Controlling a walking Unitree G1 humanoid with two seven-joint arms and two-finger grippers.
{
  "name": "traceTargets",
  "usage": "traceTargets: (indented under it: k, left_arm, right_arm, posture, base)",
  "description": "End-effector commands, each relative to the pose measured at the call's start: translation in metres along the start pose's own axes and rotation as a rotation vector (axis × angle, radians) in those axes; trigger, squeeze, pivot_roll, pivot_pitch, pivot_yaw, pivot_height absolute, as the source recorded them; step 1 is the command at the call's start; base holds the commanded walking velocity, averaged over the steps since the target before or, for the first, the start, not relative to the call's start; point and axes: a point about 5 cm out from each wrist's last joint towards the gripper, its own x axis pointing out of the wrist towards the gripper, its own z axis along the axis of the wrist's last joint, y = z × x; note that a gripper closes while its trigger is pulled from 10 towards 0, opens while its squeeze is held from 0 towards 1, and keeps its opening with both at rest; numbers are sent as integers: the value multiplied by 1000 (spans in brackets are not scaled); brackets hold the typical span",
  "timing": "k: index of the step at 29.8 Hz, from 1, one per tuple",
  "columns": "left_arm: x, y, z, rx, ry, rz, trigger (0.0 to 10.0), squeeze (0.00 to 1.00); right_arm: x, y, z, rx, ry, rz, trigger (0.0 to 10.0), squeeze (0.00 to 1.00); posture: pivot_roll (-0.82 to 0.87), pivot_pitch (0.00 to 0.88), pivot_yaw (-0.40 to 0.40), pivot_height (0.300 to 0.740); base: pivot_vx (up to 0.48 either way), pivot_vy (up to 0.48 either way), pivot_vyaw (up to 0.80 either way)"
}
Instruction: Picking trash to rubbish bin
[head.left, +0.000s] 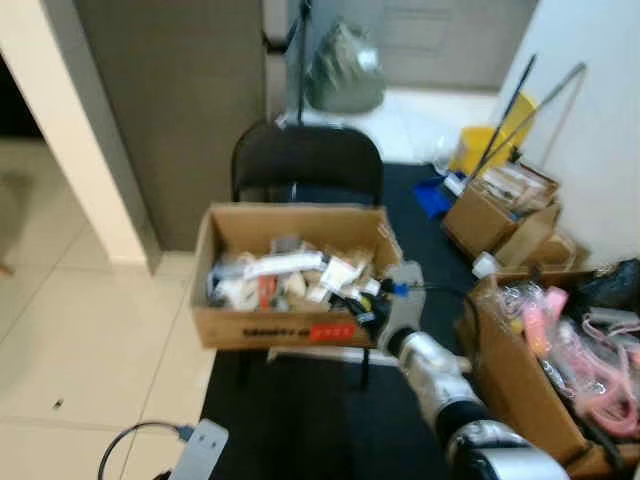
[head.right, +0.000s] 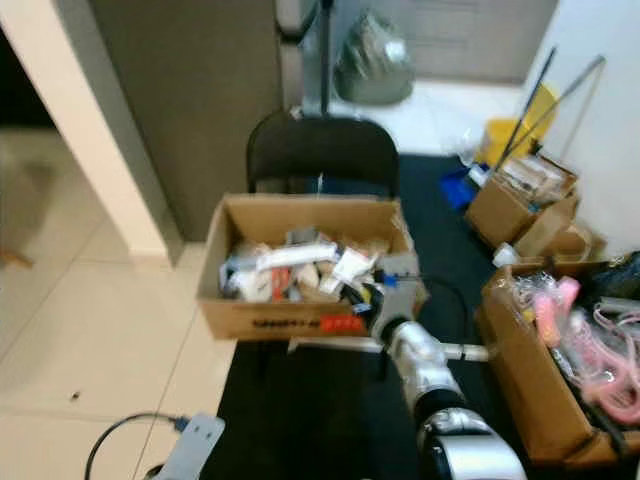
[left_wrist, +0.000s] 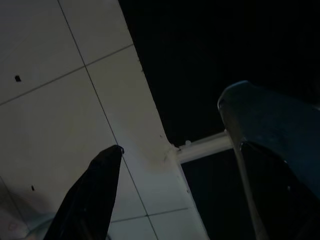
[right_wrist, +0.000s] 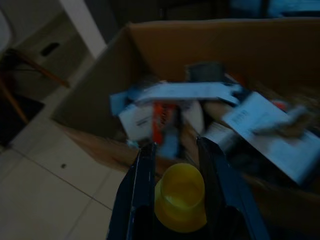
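Cardboard, plastic, metal and tile

Clamped between the matt black fingers (right_wrist: 142, 200) of the right gripper (right_wrist: 176, 192) sits a smooth yellow plastic cup (right_wrist: 180, 197); just beyond the fingertips lies a raw brown cardboard box (head.left: 290, 330), filled with paper and printed packets. The right arm (head.left: 440, 385) is brushed silver metal. The chair (head.left: 306, 160) behind the box has a dull black back. Beneath the left gripper (left_wrist: 175, 160) lie pale, faintly glossy floor tiles (left_wrist: 55, 105) beside matt black flooring.
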Motion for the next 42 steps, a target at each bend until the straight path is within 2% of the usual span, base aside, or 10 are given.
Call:
traceTargets:
  k: [1, 16, 17, 19, 20, 28, 33, 34, 39, 42]
  left_arm:
    - [-3, -10, -23, 17, 91, -41, 10000, 0]
    - [-2, -4, -21, 21, 84, -19, 10000, 0]
    - [-2, -4, -21, 23, 84, -18, 10000, 0]
    - [-2, -4, -21, 24, 84, -17, 10000, 0]
    - [-2, -3, -21, 22, 85, -16, 10000, 0]
    - [-2, -3, -20, 21, 86, -17, 10000, 0]
    - [-2, -3, -19, 27, 83, -13, 10000, 0]
    - [-2, -3, -19, 24, 82, -11, 10000, 0]
    - [-2, -4, -19, 17, 86, -2, 10000, 0]
    - [-2, -5, -19, 20, 91, -1, 10000, 0]
  right_arm:
    - [2, -3, 6, -19, -13, -3, 10000, 0]
    - [14, 7, 19, -67, -34, -19, 10000, 31]
    - [15, 7, 20, -68, -40, -19, 10000, 478]
    - [15, 7, 21, -68, -43, -19, 10000, 478]
    - [17, 10, 24, -73, -60, -16, 10000, 1000]
    - [19, 10, 32, -45, -113, -50, 10000, 1000]
    - [13, -4, 29, -20, -96, -101, 10000, 1000]
    - [11, -7, 27, 4, -88, -96, 10000, 0]
    - [0, -16, 16, 101, -49, -25, 10000, 0]
    - [-13, -22, 2, 194, -8, 83, 10000, 0]
  posture:
    - [62, 33, -3, 740]
    - [81, 14, 8, 740]
    - [81, 14, 8, 740]
    - [81, 14, 8, 740]
    - [85, 16, 9, 740]
    - [90, 18, 13, 740]
    - [85, 19, 13, 740]
    - [81, 19, 12, 740]
    - [75, 20, 10, 740]
    - [69, 23, 7, 740]
  base:
    - [386, 0, 0]
    - [256, 0, 0]
    - [0, 0, 0]
    - [0, 0, 0]
    - [0, 0, 0]
    - [0, 0, 0]
    - [0, 0, 0]
    - [0, 0, 0]
    - [0, 0, 0]
    - [-276, 0, 0]
